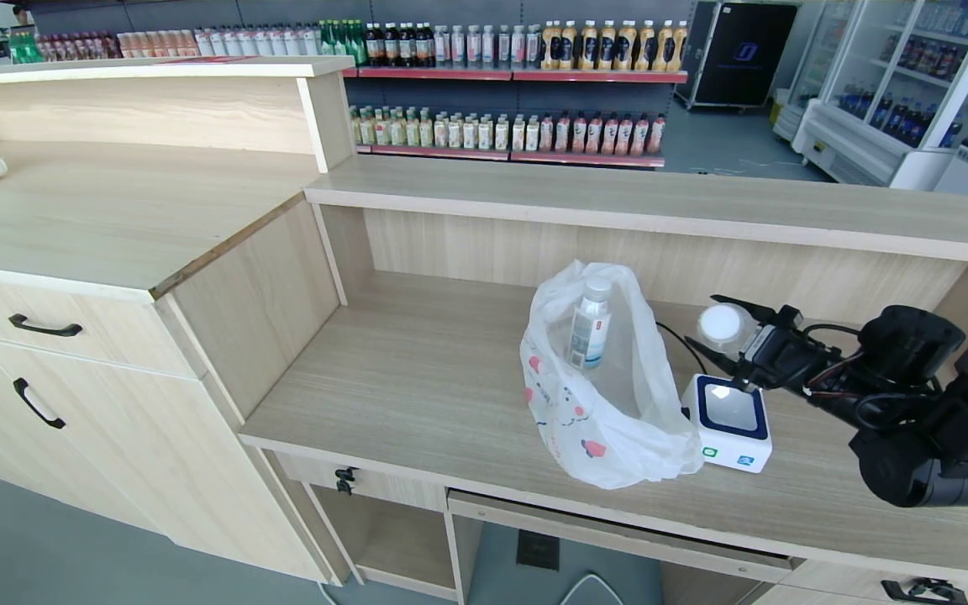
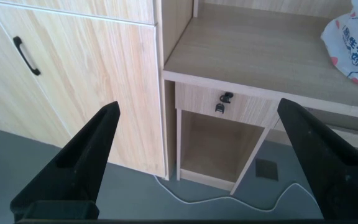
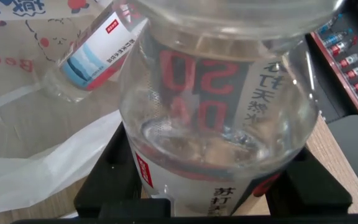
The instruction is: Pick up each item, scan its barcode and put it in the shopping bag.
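Observation:
A white printed shopping bag [image 1: 593, 428] stands open on the lower wooden counter [image 1: 417, 378], and a clear bottle [image 1: 590, 323] with a white label leans upright inside it. Right of the bag sits a small white scanner [image 1: 732, 420] with a blue-framed window. My right gripper [image 1: 712, 326] hovers just above the scanner, shut on a second clear bottle [image 1: 724, 323] whose white cap faces the head camera. Its red-lettered label [image 3: 216, 87] shows in the right wrist view, the bag [image 3: 36, 168] and the bagged bottle [image 3: 95, 53] beyond. My left gripper [image 2: 197, 168] hangs open, high in front of the counter.
A taller counter [image 1: 114, 218] with drawers rises on the left, and a raised ledge [image 1: 660, 206] runs behind the work surface. Drink shelves [image 1: 518, 76] and coolers stand in the background. A locked drawer [image 2: 225, 102] sits under the counter edge.

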Tool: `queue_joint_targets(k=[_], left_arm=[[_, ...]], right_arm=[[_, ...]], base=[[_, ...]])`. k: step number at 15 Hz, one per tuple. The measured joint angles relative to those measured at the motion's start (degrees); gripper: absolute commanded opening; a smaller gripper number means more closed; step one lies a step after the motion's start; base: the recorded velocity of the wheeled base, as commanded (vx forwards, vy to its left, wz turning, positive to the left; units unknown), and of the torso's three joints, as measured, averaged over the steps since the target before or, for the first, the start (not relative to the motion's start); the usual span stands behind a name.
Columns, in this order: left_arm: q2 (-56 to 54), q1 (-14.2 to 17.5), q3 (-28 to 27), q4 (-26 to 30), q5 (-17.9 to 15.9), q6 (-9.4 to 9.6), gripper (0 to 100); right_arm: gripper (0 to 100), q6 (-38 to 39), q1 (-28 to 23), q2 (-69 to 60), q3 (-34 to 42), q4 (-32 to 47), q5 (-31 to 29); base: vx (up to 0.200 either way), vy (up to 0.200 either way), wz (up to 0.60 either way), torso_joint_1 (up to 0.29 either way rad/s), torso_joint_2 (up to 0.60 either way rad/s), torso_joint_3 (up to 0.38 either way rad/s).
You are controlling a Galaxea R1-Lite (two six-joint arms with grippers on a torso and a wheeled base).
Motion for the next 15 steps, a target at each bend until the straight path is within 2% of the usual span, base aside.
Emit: queue_joint_targets(k=[9, 15], left_arm=[[0.00, 0.05, 0.00, 0.00, 0.00, 0.02, 100], [0.00, 0.00, 0.00, 0.00, 0.00, 0.00, 100]], right_arm=[[0, -1.56, -0.32, 0.44, 0.41, 0.52, 0.17], [0, -4.44, -1.78, -0.50, 0.66, 4.40, 5.29]], base=[[0.000, 0.000, 0.00, 0.000, 0.00, 0.000], [0.000, 0.000, 0.00, 0.000, 0.00, 0.000]])
